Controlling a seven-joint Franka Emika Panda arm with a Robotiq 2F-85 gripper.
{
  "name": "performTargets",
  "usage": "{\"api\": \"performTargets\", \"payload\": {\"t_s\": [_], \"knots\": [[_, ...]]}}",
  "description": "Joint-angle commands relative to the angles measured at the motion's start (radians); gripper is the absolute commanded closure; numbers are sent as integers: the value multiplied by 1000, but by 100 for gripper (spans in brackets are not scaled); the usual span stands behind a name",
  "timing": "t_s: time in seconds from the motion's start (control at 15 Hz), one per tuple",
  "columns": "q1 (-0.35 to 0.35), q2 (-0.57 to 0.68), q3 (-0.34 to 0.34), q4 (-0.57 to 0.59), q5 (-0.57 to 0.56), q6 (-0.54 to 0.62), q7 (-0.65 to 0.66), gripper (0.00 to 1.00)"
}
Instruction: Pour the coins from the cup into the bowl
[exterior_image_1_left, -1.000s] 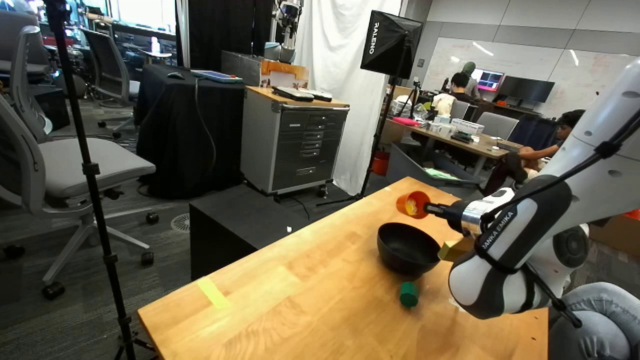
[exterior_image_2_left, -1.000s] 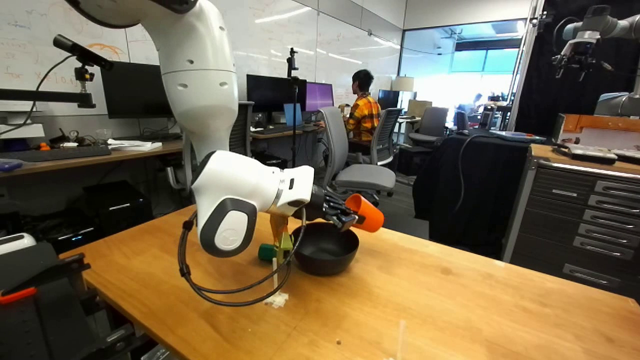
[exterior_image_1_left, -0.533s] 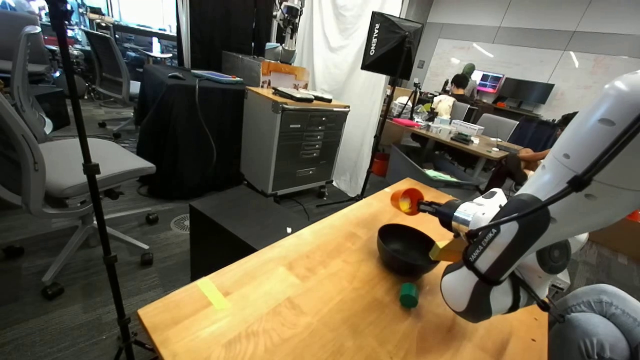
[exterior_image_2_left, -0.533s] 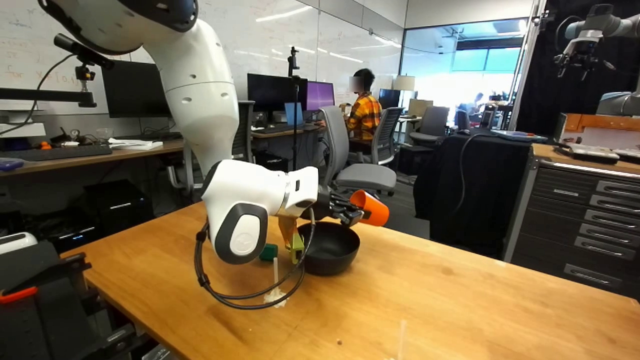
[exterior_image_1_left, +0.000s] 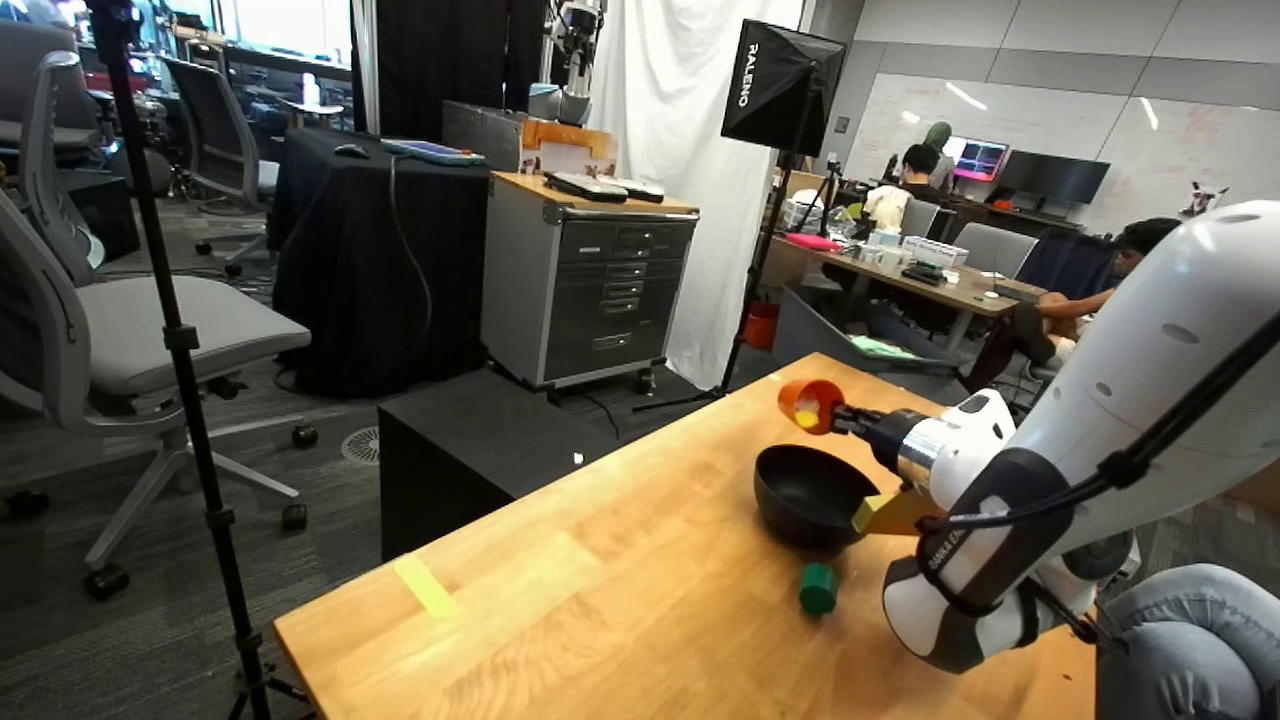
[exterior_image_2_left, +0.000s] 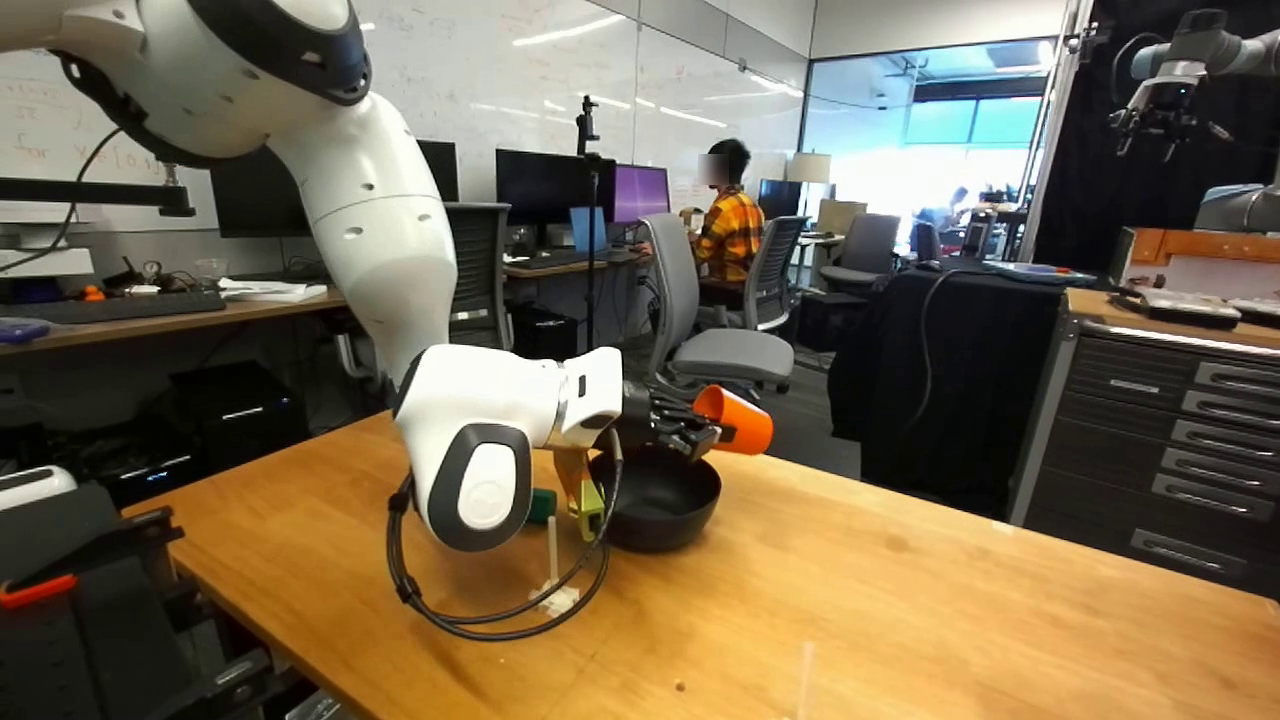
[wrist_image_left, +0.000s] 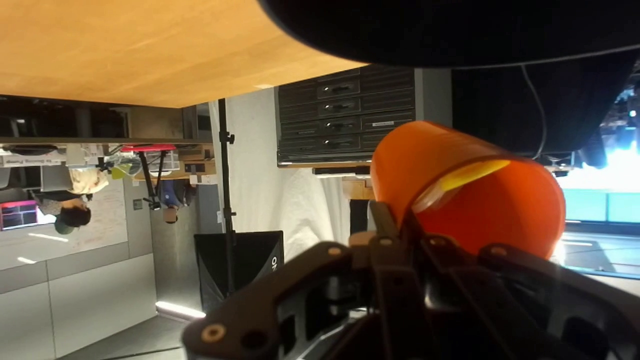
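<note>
My gripper (exterior_image_1_left: 846, 418) is shut on the wall of the orange cup (exterior_image_1_left: 795, 395), which is tilted on its side above the table (exterior_image_1_left: 620, 560). The cup (exterior_image_2_left: 745, 424) and gripper (exterior_image_2_left: 712, 432) also show in an exterior view. Yellow and whitish pieces, likely the coins (exterior_image_1_left: 806, 419), lie inside the cup. In the wrist view, the gripper (wrist_image_left: 400, 220) pinches the cup (wrist_image_left: 500, 220) at its rim, with a yellow piece (wrist_image_left: 475, 174) along the inner wall. The black bowl (exterior_image_1_left: 805, 510) stands upright below and beside the cup; it also shows in an exterior view (exterior_image_2_left: 655, 510).
A green block (exterior_image_1_left: 818, 590) lies on the table by the bowl. A yellow bracket (exterior_image_1_left: 890, 512) under my wrist hangs close to the bowl's rim. A black cable (exterior_image_2_left: 500, 632) loops below the arm. A seated person's knee (exterior_image_1_left: 1190, 630) is at the table's edge.
The cup and gripper have shifted slightly away from the arm's base, then a little back and down. The forearm and wrist have moved. The cup stays tilted and held; its contents remain inside.
</note>
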Motion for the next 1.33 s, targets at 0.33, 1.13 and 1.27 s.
{"api": "performTargets", "payload": {"t_s": [0.33, 1.13, 1.27], "knots": [[137, 131, -150, 0, 77, -1, 174, 97], [280, 222, -249, -74, 131, 24, 373, 97], [309, 246, -269, -86, 148, 23, 409, 97]]}}
